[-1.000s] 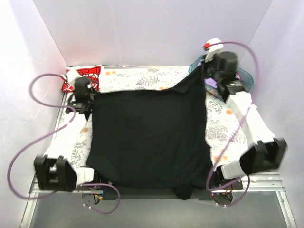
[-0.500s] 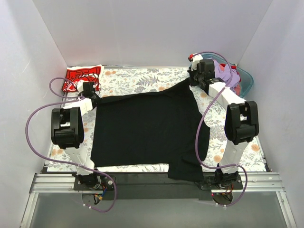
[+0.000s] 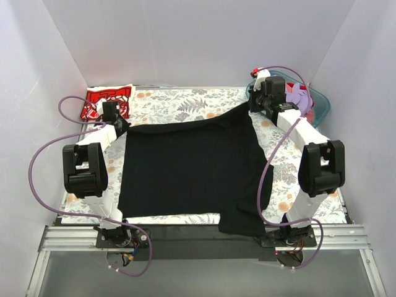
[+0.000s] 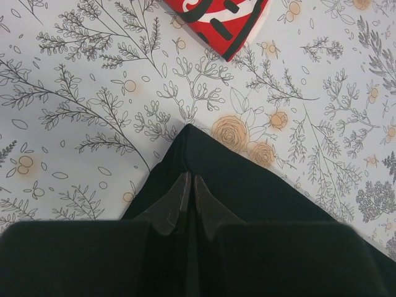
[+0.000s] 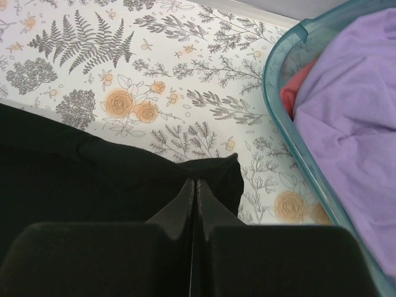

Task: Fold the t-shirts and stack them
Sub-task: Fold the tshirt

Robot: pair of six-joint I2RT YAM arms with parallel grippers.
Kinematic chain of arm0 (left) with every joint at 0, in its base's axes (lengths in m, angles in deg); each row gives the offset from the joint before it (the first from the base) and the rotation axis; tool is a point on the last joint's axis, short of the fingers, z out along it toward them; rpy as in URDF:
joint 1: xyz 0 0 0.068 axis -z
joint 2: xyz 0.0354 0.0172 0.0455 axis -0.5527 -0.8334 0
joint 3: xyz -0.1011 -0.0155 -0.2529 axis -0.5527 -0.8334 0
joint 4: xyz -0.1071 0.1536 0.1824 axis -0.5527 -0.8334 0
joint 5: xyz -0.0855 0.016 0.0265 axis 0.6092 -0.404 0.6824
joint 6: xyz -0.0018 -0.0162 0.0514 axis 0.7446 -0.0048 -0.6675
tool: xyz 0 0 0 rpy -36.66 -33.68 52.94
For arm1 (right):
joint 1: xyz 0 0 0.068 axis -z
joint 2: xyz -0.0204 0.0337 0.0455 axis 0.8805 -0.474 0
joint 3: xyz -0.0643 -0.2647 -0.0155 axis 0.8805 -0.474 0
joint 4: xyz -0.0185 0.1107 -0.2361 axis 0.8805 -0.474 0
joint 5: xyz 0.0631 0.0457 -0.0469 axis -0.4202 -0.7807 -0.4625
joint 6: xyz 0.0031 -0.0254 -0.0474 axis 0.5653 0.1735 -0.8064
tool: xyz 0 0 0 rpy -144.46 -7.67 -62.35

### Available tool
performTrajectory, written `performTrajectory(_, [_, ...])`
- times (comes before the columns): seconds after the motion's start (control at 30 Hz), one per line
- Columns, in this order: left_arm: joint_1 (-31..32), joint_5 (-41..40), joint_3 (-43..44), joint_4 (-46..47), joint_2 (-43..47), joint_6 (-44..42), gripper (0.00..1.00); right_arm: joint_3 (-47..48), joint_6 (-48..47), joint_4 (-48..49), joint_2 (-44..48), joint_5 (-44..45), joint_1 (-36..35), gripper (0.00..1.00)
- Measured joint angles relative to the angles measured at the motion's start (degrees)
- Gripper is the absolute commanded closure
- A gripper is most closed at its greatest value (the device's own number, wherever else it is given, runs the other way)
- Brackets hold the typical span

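The large black t-shirt (image 3: 192, 164) lies spread over the flowered cloth (image 3: 179, 102) in the middle of the table. My left gripper (image 3: 117, 124) is shut on its far left corner (image 4: 204, 154). My right gripper (image 3: 255, 106) is shut on its far right corner (image 5: 216, 170). Both corners are stretched toward the back. A sleeve hangs over the near edge (image 3: 238, 226). The red t-shirt with white lettering (image 3: 106, 99) lies folded at the back left, and its corner shows in the left wrist view (image 4: 216, 21).
A teal plastic bin (image 3: 318, 105) stands at the back right with purple and red clothes in it; it also shows in the right wrist view (image 5: 291, 117). White walls close in the table on three sides. Purple cables loop beside both arms.
Both arms have lowered the black t-shirt's far edge toward the table. The right gripper moved down; the left moved down too.
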State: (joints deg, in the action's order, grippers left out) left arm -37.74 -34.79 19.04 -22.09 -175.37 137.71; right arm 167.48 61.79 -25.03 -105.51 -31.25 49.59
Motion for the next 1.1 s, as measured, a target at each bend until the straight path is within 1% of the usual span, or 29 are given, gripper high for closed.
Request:
performTrajectory(0.17, [-0.48,0.63,0.0,-2.6,2.19,0.13,1.0,-3.26,2.43,-2.19,6.19,1.05,0.0,0.99])
performTrajectory(0.47, [-1.01,2.03,-0.2,-8.59,7.06,1.01,1.0,-10.73,8.41,-8.44,12.83,1.55,0.02,0.99])
performTrajectory(0.67, [-1.01,2.58,-4.74,-9.62,11.96,1.95,1.0,-18.53,12.87,-11.89,18.29,0.37,0.02,0.99])
performTrajectory(0.77, [-1.01,2.6,-7.26,-10.4,12.81,2.23,1.0,-21.42,14.27,-13.64,19.91,-0.48,0.02,0.99])
performTrajectory(0.97, [-1.03,2.56,-7.89,-12.5,12.79,2.32,1.0,-22.16,15.47,-16.06,20.37,-1.49,0.02,0.99])
performTrajectory(1.1, [-1.03,2.19,-6.88,-13.75,12.81,2.29,1.0,-20.57,16.06,-18.45,20.44,-2.27,0.02,0.99])
